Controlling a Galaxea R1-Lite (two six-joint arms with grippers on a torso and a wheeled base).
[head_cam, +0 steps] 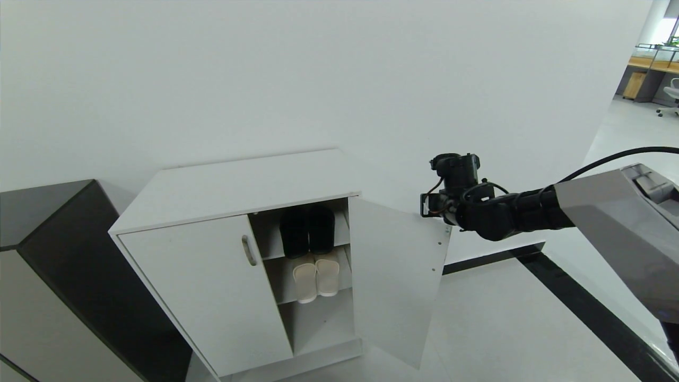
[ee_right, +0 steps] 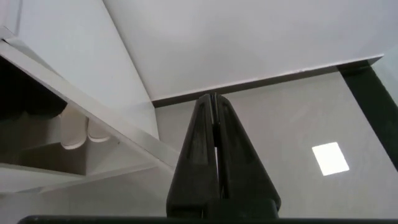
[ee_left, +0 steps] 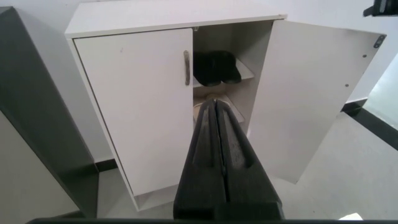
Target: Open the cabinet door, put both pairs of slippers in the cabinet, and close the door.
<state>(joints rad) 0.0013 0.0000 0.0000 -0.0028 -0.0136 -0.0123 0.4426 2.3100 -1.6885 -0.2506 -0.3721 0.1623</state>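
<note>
**Cabinet with both pairs stowed, one door open.** A dark block [head_cam: 63, 254] stands just beside the cabinet [head_cam: 238, 185], on its left. The cabinet's left door [head_cam: 212, 297] is shut, its handle [head_cam: 249, 250] at the inner edge.

The left gripper [ee_left: 216, 107] sits well back from the cabinet front and faces the seam where the left door meets the open compartment. Its fingers are pressed together and hold nothing.

Inside, the black slippers [head_cam: 307, 229] lie on the top shelf. The white slippers [head_cam: 316, 273] lie on the shelf below, toes outward at the front lip. The lowest compartment holds nothing that can be made out.

The right door [head_cam: 395, 276] is swung wide. The right gripper [ee_right: 214, 102], fingers together and holding nothing, hangs beside the door's top free corner. Whether it touches the door cannot be told.

*Progress:* opening and stowing appear done. Only closing the right door is left.

*Edges and room:* the door's return arc passes over floor [head_cam: 504, 329], with the wall [head_cam: 339, 79] close behind the arm and a black stripe [head_cam: 578, 297] running farther right. One white toe looks to overhang its shelf, so it may meet the closing door.
</note>
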